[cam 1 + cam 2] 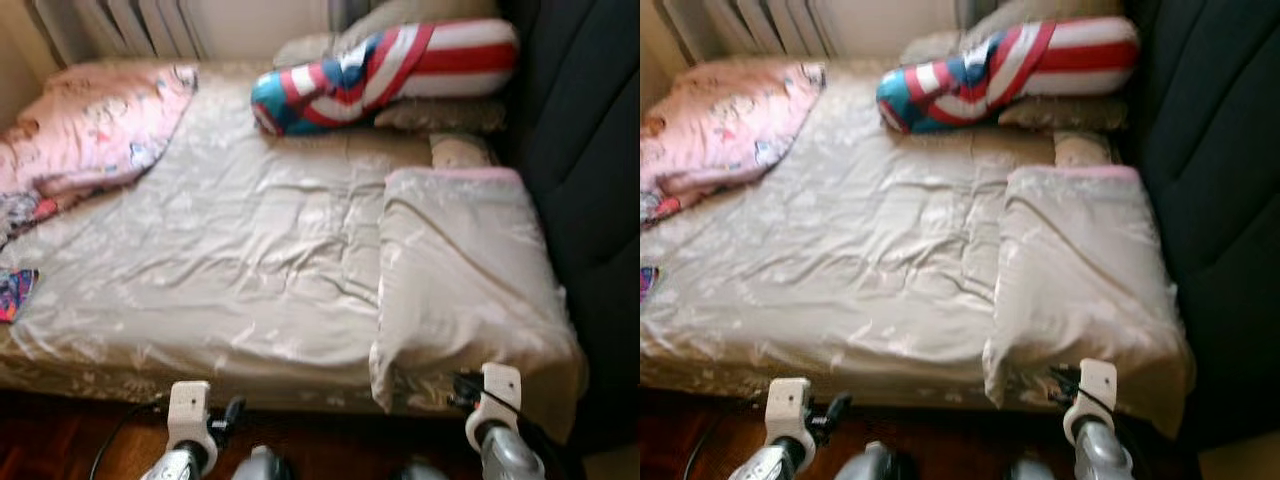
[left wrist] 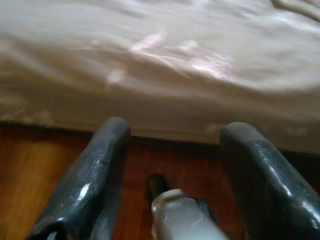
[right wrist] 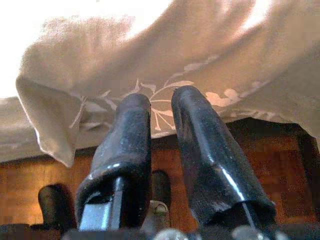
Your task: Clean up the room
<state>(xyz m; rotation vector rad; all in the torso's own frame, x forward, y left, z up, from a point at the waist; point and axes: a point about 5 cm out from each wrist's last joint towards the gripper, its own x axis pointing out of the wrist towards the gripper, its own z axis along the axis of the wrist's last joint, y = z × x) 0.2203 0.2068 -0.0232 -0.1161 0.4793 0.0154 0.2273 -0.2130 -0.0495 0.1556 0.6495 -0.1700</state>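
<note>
Beige blanket (image 3: 200,60) edge just beyond right claw (image 3: 161,107)

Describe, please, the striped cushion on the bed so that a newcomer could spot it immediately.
Start at the wide bed under its wrinkled beige satin bedspread and look to the far end, towards the wall. There the long bolster-shaped fabric cushion lies across plain beige pillows. Its bold red and white stripes and blue end set it apart from the pale pink printed blanket at the far left.
</note>
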